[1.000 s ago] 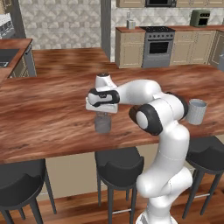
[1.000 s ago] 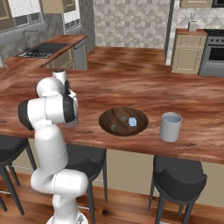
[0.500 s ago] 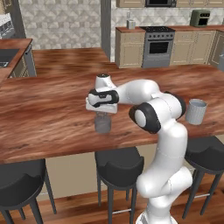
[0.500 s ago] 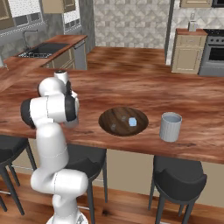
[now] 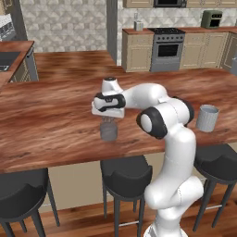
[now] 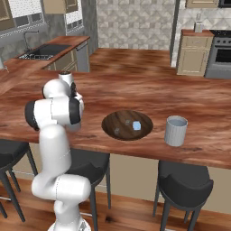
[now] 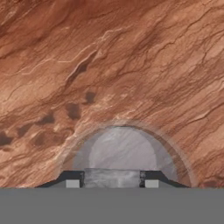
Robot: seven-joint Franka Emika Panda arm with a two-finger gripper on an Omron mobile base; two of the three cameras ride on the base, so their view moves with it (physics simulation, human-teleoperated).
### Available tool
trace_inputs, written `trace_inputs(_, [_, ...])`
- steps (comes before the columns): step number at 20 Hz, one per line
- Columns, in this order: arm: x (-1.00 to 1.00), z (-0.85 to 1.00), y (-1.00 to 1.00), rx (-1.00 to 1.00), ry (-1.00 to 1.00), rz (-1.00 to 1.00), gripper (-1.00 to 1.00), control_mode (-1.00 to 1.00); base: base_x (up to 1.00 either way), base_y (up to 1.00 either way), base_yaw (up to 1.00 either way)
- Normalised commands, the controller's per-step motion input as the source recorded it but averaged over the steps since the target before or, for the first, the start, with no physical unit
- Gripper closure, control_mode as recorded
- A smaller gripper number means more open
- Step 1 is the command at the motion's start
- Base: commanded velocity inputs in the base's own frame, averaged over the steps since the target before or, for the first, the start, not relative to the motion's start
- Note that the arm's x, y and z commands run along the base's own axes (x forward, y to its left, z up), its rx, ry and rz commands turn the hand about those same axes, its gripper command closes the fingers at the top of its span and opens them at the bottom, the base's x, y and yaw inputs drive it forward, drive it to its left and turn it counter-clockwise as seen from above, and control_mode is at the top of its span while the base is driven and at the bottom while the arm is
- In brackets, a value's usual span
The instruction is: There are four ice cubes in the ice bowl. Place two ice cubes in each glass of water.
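Little has moved since the earlier frames: the gripper (image 5: 109, 122) still hangs over the dark tumbler (image 5: 109, 131), with the arm (image 5: 152, 99) in nearly the same bent pose.

In the hand view the dark tumbler's (image 7: 122, 151) round mouth sits straight below, a pale grey disc inside a translucent wall. The two fingertips (image 7: 72, 183) stand apart at the bottom edge, one on each side of it, so the jaws are partly open. Whether anything lies between them I cannot tell; a flat grey patch spans the gap, but it is too vague to name. No cube can be made out in the tumbler from here.

From the right base camera, the brown bowl (image 6: 113, 131) lies on the wooden counter (image 6: 135, 85), between the arm (image 6: 56, 108) and the pale tumbler (image 6: 175, 131). One light-blue ice cube (image 6: 136, 126) sits in it, right of centre; fainter pale spots beside it are too blurred to count. The pale tumbler stands upright just beside the bowl, apart from it.

From the left base camera, that pale tumbler (image 5: 207, 118) stands well apart from the dark one, beyond the arm's elbow. Black stools (image 5: 126, 173) line the near counter edge. A stove (image 5: 167, 48) and cabinets (image 5: 139, 51) stand at the back.
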Motion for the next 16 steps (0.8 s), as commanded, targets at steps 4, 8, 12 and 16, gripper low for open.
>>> trace_inputs(4, [0.10,-0.03,0.00,0.00,0.00,0.00,-1.00,-1.00,0.00,0.00,0.00])
trace_inputs(8, [0.00,0.02,0.00,0.00,0.00,0.00,-1.00,-1.00,0.00,0.00,0.00])
trace_inputs(12, [0.00,0.42,0.00,0.05,-0.02,0.00,-1.00,-1.00,0.00,0.00,0.00])
trace_inputs(16, [-0.03,0.60,-0.34,0.06,-0.08,0.00,-1.00,-1.00,0.00,0.00,0.00])
